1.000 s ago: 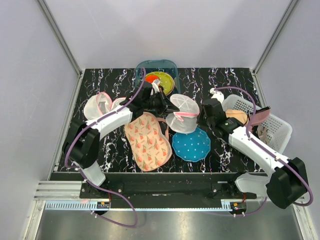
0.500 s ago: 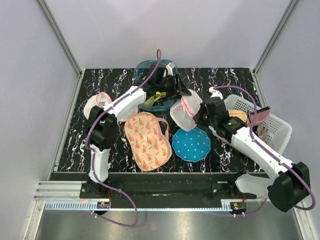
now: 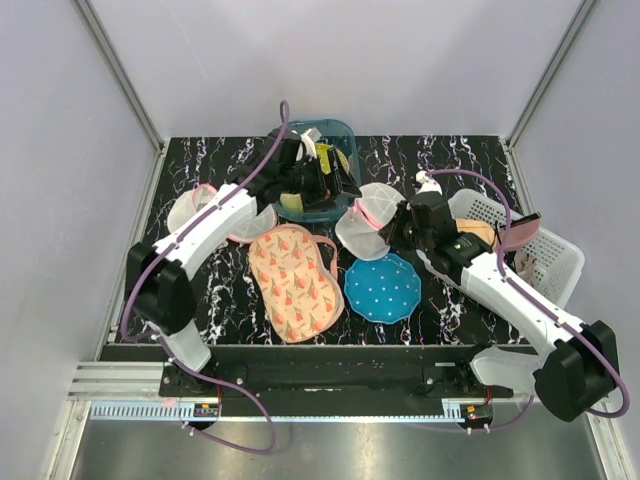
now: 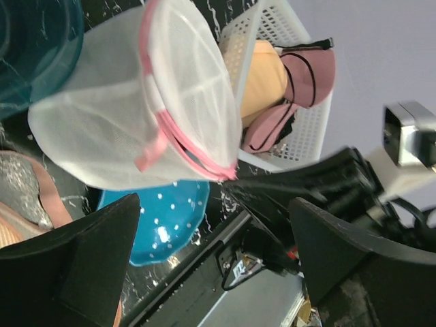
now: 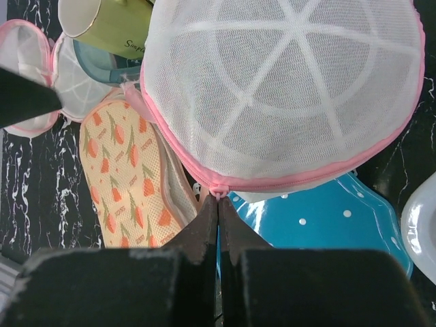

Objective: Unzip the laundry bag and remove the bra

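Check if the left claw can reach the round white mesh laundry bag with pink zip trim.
Probably yes: the open left claw sits beside the laundry bag, nothing between them, while the shut right claw pinches its trim.

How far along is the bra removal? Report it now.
Not done: the laundry bag doesn't look fully unzipped, its halves still meeting along the pink zip, no dark garment showing through the mesh. In hand: the right gripper pinches the pink trim, holding the bag near the blue dotted mat; the left gripper hangs open by the teal bin. Left: the bra isn't visible; finish unzipping the bag and take it out.
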{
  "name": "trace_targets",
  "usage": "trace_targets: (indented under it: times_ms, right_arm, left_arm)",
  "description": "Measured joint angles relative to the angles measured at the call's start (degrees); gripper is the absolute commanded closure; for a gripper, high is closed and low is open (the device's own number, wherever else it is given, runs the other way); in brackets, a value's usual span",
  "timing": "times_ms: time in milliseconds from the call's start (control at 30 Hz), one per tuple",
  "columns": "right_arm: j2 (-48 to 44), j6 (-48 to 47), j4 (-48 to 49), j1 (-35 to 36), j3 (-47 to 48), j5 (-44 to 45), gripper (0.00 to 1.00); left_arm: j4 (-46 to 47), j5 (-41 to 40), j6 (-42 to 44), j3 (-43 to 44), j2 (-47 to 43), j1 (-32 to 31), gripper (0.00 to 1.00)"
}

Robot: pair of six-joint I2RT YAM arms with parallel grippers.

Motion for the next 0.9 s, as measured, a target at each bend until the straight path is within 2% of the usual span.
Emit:
trace_targets:
  times_ms: [133,300,400,433,500,533,567,733,900]
  right_arm:
    - [0.9,0.0,0.9,0.0,0.0,-0.8,1.00]
    - [1.4,0.0,1.4,0.0,0.0,-1.0,1.00]
    - [1.4,0.0,1.4,0.0,0.0,-0.8,1.00]
    - [1.3,0.0,1.4,0.0,0.0,-0.8,1.00]
    - [1.3,0.0,1.4,0.0,0.0,-0.7,1.00]
    - [1.3,0.0,1.4,0.0,0.0,-0.6,1.00]
    - [1.3,0.0,1.4,0.0,0.0,-0.6,1.00]
    - [0.5,-0.1,0.2,0.0,-0.3,1.2,1.00]
    - [-4.4,-1.6,-1.8,-1.0,-2.2,5.0,1.00]
  left_arm:
    - [1.9,-0.8,-2.9,-4.6,-5.4,-0.6,0.05]
    - [5.1,-0.2,-5.9,-5.1,-1.7,-2.6,0.06]
    - [6.1,0.2,-7.2,-5.0,3.0,-3.7,0.17]
    - [6.3,0.3,-7.6,-5.0,4.4,-3.8,0.36]
    - [6.3,0.3,-8.3,-4.5,7.0,-4.1,0.61]
    - [6.3,0.5,-8.2,-3.9,8.2,-4.2,0.92]
    - [6.4,0.5,-8.7,-3.5,8.7,-4.2,1.00]
    - [5.5,1.2,-7.5,1.0,9.4,-3.8,1.00]
    - [5.2,1.8,-6.8,2.2,9.2,-1.0,1.00]
